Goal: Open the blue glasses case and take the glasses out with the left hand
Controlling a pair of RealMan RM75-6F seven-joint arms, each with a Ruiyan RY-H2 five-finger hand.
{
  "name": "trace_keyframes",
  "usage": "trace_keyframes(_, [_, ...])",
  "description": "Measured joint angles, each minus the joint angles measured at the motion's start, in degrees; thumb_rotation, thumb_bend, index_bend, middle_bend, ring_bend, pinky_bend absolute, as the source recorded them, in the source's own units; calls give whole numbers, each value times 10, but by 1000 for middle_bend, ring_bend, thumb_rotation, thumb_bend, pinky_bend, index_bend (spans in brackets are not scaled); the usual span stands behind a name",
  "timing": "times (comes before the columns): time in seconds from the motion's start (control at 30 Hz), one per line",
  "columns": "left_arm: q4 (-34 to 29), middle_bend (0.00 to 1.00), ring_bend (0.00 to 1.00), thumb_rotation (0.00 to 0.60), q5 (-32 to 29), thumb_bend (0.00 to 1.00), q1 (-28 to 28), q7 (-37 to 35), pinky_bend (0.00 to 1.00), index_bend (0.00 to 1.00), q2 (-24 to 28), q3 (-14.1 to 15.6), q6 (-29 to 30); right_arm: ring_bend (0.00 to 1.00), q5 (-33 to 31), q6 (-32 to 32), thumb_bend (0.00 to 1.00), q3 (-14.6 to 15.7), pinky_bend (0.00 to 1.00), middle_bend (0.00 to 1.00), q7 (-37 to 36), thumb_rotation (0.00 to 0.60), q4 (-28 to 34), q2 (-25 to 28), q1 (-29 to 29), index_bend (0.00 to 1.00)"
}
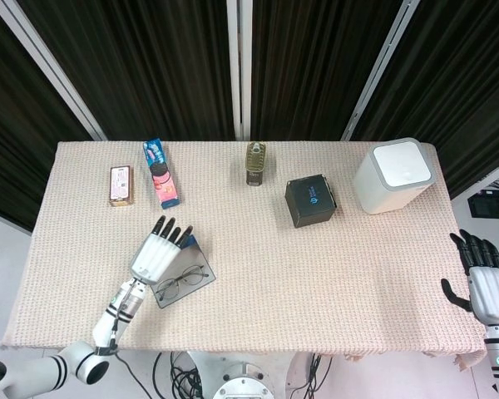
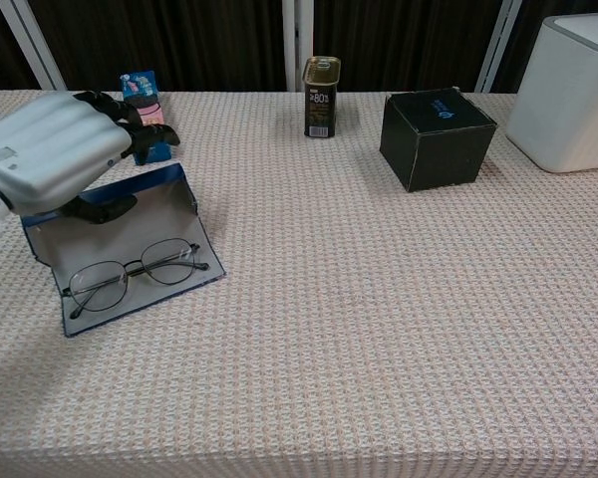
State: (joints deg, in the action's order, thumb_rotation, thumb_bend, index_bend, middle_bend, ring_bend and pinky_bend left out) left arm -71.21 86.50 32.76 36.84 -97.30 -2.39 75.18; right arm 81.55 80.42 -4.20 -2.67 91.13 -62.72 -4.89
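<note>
The blue glasses case lies open on the table's left front, its lid standing up at the back. The thin-framed glasses rest on its grey lining, also seen in the head view as glasses in the case. My left hand hovers over the lid with fingers stretched out past it, and the thumb touches the lid's inner face; it holds nothing. In the head view the left hand covers the case's far half. My right hand hangs off the table's right edge, fingers apart and empty.
A can stands at the back middle, a black box to its right, and a white bin at the far right. A blue snack packet and a small carton lie at the back left.
</note>
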Motion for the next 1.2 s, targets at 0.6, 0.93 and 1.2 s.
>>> trace_keyframes(0.6, [-90, 100, 83, 600, -118, 157, -18, -16, 216, 114, 23, -57, -45, 0, 1, -1, 320, 1, 0, 0, -2, 600, -3, -2, 0, 0])
trace_keyframes(0.93, [-130, 119, 83, 600, -142, 141, -17, -56, 219, 115, 40, -77, -59, 0, 0, 0, 320, -1, 0, 0, -9, 600, -5, 0, 1, 0])
trace_keyframes(1.2, [-245, 240, 127, 600, -205, 173, -22, -52, 248, 125, 72, -102, -58, 0, 1, 0, 320, -2, 0, 0, -19, 600, -11, -2, 0, 0])
